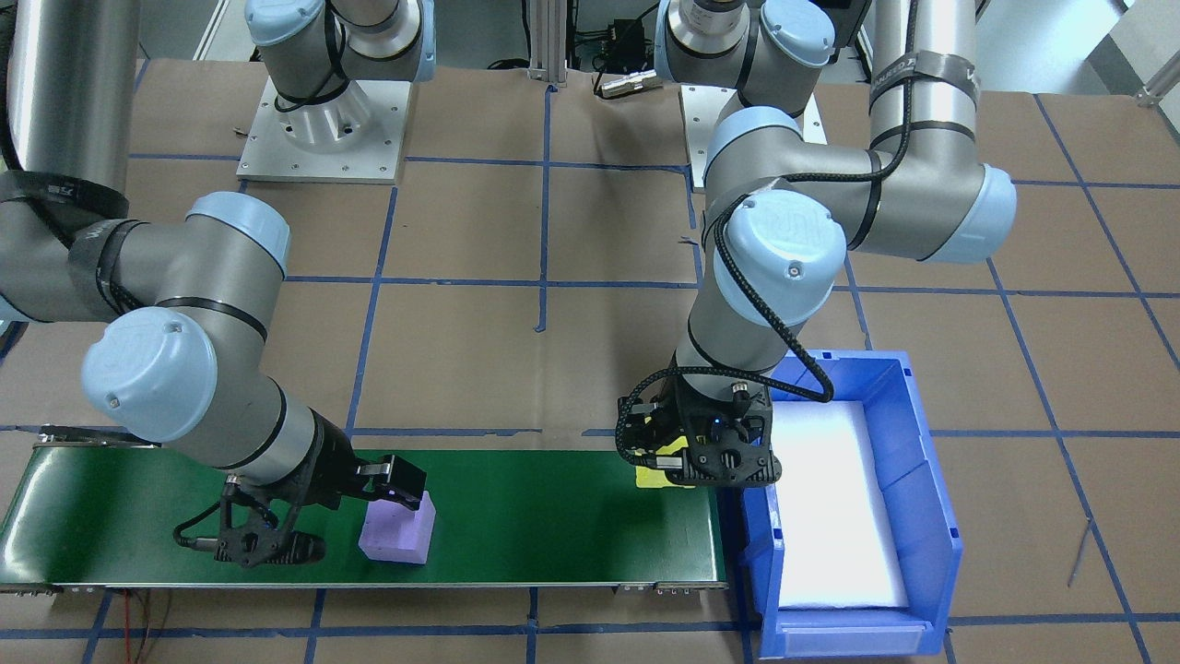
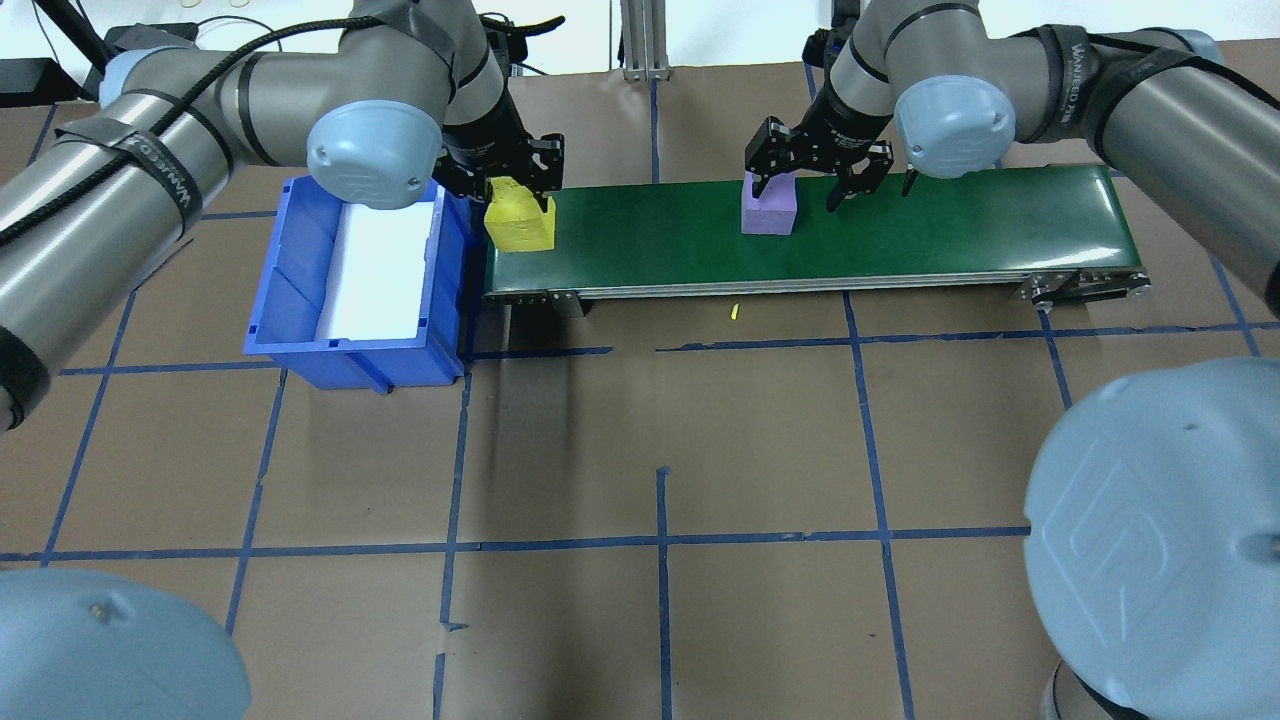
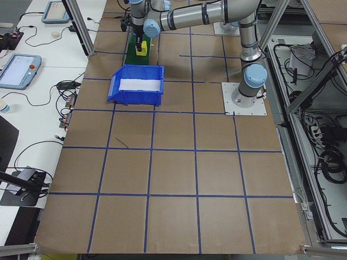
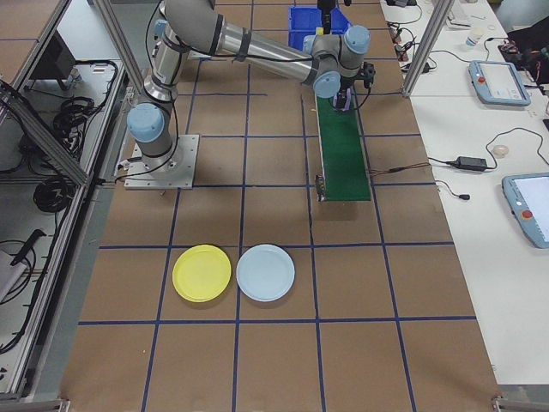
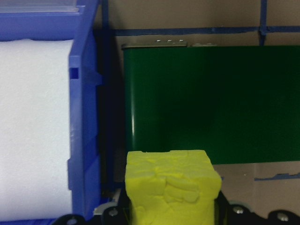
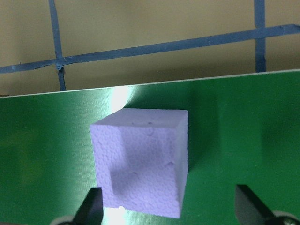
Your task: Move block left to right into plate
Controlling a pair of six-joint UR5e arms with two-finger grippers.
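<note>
A yellow foam block (image 2: 519,219) is at the green conveyor belt's (image 2: 900,225) end nearest the blue bin, and my left gripper (image 2: 520,195) is shut on it; the left wrist view shows the yellow block (image 5: 171,186) squeezed between the fingers. A purple foam block (image 2: 768,207) rests mid-belt. My right gripper (image 2: 810,185) stands open over it; in the right wrist view the purple block (image 6: 143,159) sits against one fingertip (image 6: 92,206), well clear of the other. A yellow plate (image 4: 202,273) and a light blue plate (image 4: 265,272) lie on the table far from the belt.
The blue bin (image 2: 290,290) with a white foam liner stands right beside the belt's end, under my left arm. Brown paper with a blue tape grid covers the table. A small yellow scrap (image 2: 733,312) lies in front of the belt.
</note>
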